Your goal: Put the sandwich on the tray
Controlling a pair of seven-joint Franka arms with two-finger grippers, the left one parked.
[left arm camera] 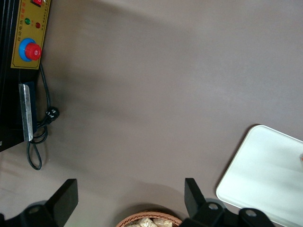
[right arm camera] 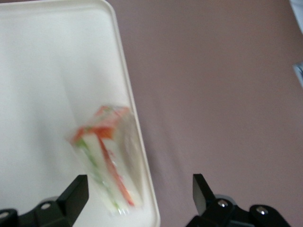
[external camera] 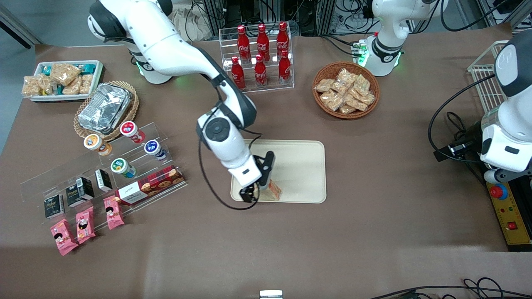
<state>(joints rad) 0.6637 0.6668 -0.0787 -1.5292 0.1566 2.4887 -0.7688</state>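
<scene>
Cream tray holds the sandwich at its near edge

Cream plastic, low-rimmed and round-cornered, the tray (external camera: 297, 166) lies mid-table on the brown cloth (external camera: 374, 228). The sandwich (external camera: 273, 190) rests inside it, close against the rim at the corner nearest the front camera, its red and green filling showing through clear wrap (right arm camera: 106, 158). The gripper (external camera: 253, 193) hangs just above that corner, fingers spread wide with the sandwich between them; the wrist view shows the sandwich lying close by the left fingertip.

Legible writing is scarce: the red bottles (external camera: 261, 54) in the clear rack carry Coca-Cola script, and the small black cartons (external camera: 79, 192) show "FOOD".

Most of the tray's floor is bare. Open cloth runs along the table's front edge and between the tray and the wicker basket (external camera: 346, 89) of tan packets.
</scene>
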